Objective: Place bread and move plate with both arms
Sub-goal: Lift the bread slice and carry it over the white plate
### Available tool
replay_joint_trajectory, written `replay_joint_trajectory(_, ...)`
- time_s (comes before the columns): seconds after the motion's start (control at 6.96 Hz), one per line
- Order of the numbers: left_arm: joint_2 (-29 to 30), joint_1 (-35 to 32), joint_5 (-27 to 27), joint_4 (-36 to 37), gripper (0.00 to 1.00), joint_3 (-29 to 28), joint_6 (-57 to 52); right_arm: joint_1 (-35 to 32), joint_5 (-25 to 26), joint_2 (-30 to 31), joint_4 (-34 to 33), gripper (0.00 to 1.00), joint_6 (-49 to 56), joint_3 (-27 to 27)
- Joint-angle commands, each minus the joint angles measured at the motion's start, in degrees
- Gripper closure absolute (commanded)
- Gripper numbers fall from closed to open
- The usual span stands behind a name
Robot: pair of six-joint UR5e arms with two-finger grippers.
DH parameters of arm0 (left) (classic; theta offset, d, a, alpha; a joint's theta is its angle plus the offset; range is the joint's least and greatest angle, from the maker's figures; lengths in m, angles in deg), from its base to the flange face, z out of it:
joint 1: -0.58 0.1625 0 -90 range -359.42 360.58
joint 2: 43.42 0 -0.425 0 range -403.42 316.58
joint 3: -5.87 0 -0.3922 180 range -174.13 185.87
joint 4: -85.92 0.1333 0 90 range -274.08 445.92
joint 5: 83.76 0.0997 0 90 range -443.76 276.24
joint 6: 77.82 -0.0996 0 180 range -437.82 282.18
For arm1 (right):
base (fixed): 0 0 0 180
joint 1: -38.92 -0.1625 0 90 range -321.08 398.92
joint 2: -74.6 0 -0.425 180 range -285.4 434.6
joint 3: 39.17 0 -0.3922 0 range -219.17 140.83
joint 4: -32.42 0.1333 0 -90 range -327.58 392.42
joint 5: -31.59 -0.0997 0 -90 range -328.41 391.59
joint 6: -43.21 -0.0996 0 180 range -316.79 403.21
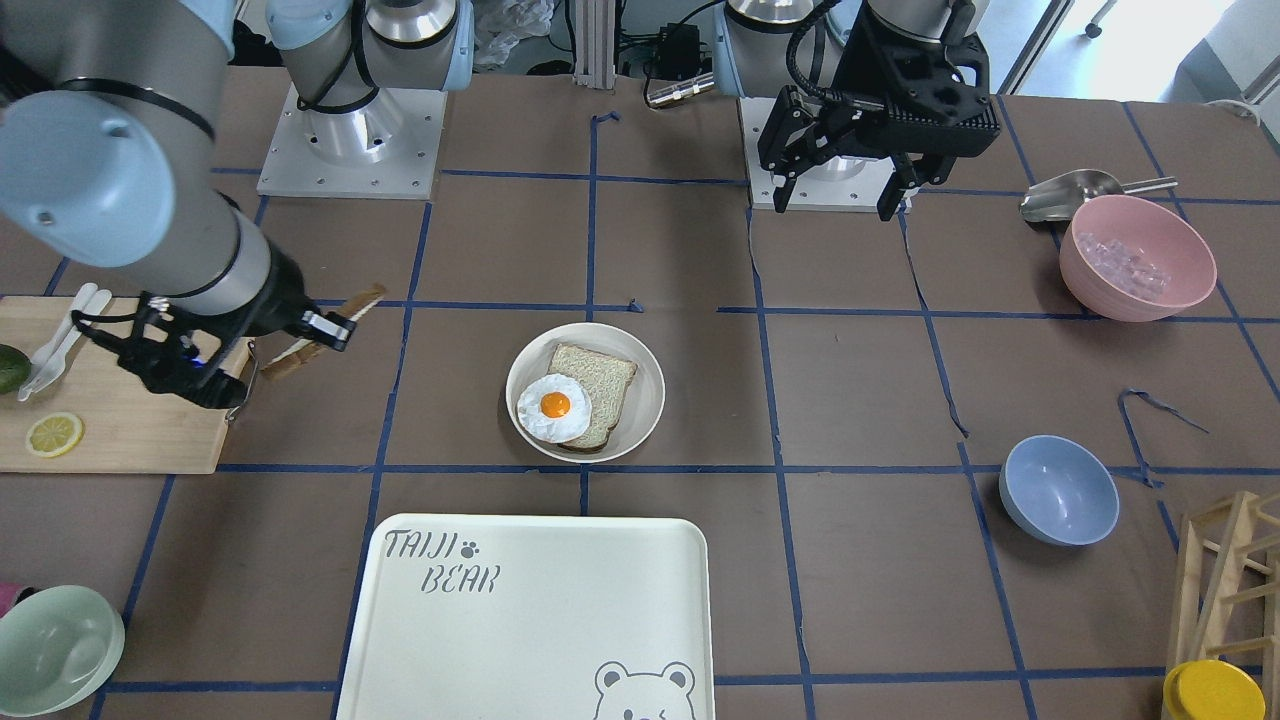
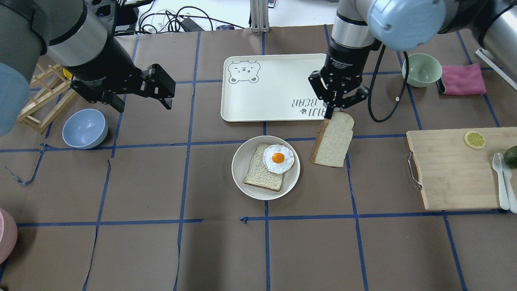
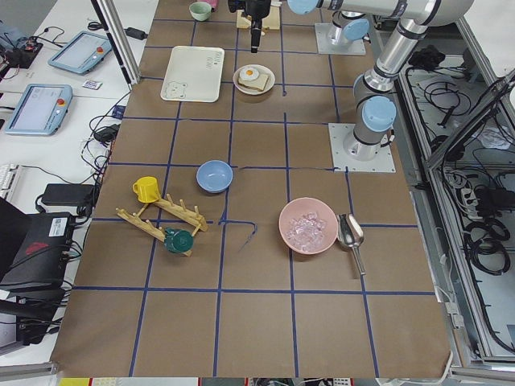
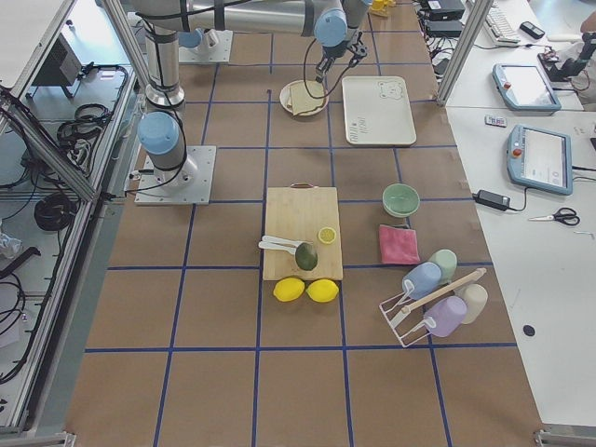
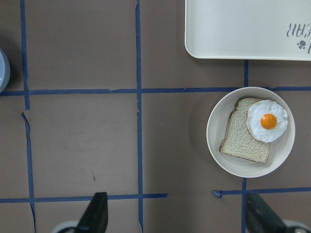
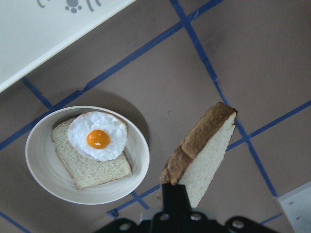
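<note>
Overhead exterior | right gripper [image 2: 334, 113] clamps bread [image 2: 333, 139] by its top edge, hanging clear of the surface, right of plate [image 2: 240, 167] | probably bound for the fried egg [image 2: 278, 157] | left gripper [image 2: 143, 103] spread, empty, well left

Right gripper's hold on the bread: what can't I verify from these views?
- Right wrist view: both fingers of the right gripper show, closed together; they hide the gripped edge of the bread.
- Front-facing view: the bread is edge-on, partly behind the gripper.
- Side views: the grip is too small to judge.
- Overhead view: the fried egg covers part of the slice beneath.
</note>
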Motion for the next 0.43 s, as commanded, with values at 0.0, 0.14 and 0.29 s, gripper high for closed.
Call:
replay_joint_trajectory(0.0, 0.08, 0.0, -0.07, 0.0, 0.0, 0.17, 0.0, -6.01, -3.3, -4.0, -5.38, 1.0, -11.25, -0.88)
replay_joint_trajectory(0.14, 0.09, 0.0, -0.16, 0.0, 0.0, 0.26, 0.0, -6.73, -4.87, -5.93, -6.11, 1.0, -14.85, -0.88)
replay_joint_trajectory(0.29, 0.09, 0.0, -0.07, 0.0, 0.0, 0.26, 0.0, -6.83, -8.1, -7.08, -7.25, 1.0, -15.41, -0.62)
